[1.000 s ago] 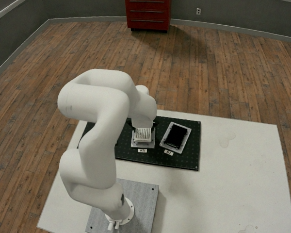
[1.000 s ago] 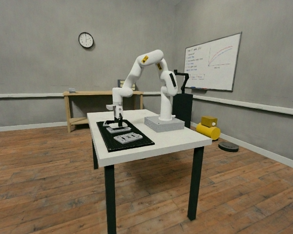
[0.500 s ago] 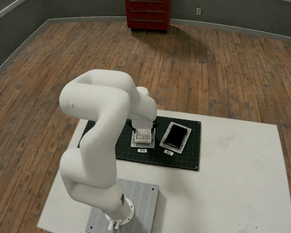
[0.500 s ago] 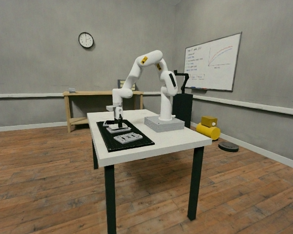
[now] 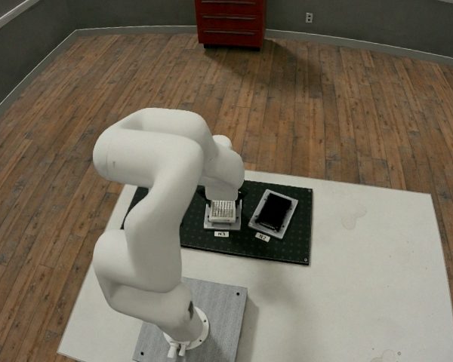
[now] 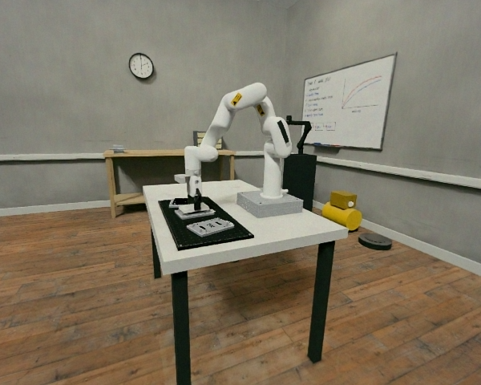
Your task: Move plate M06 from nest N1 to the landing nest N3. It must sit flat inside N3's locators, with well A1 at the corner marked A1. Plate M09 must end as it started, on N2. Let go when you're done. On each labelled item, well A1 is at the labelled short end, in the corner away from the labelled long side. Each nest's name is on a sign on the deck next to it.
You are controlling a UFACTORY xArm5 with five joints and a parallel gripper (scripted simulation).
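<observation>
The white well plate M06 point(image 5: 222, 210) is between my gripper's fingers point(image 5: 221, 200), which are shut on it. It hangs low over nest N3 point(image 5: 222, 223), lined up with it; I cannot tell whether it touches. The N3 sign point(image 5: 220, 234) lies just in front. The black plate M09 point(image 5: 273, 211) lies on nest N2, to the right, with its sign point(image 5: 262, 237) in front. In the exterior view my gripper point(image 6: 196, 203) stands at the middle nest point(image 6: 194, 212). Nest N1 point(image 6: 208, 228) is nearest there and empty; the arm hides it in the top view.
All three nests sit on a black perforated mat point(image 5: 234, 231) on the white table. The arm's grey base block point(image 6: 268, 203) stands beside the mat. My own elbow point(image 5: 152, 155) hides the mat's left part in the top view.
</observation>
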